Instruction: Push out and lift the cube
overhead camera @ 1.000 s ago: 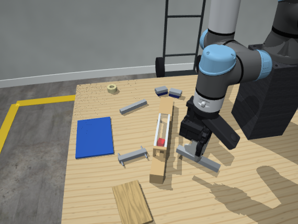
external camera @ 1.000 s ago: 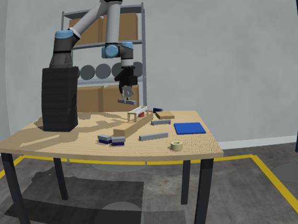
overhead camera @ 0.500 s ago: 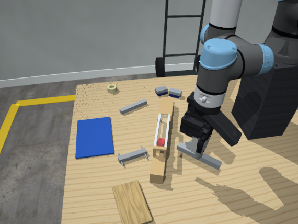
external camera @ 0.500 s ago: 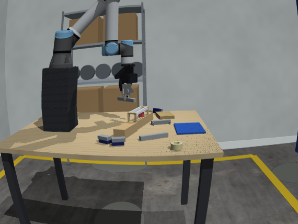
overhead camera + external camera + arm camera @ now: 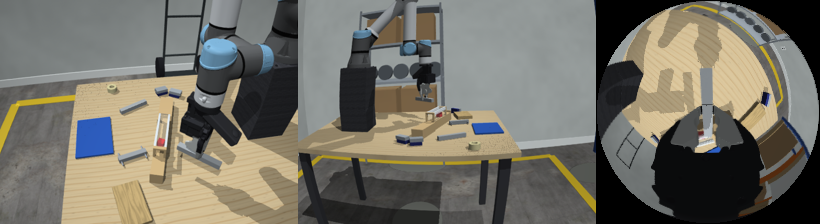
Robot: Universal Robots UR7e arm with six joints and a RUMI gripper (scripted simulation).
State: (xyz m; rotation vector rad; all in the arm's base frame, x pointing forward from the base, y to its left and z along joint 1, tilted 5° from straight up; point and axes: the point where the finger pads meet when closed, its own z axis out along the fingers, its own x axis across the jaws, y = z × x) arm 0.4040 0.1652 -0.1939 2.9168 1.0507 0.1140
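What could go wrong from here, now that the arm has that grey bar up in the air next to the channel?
1. The hand grips the grey bar near its middle with only the fingertips; it may twist or slip once it presses on the red cube.
2. The channel is narrow, so a badly aligned bar could jam on its white rails or shift it.
3. Pushed too hard, the cube may tumble over the raised lip.

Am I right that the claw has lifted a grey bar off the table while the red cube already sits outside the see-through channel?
Not quite. The gripper does hold the grey bar in the air, but the top view shows the red cube inside the channel, between its white rails.
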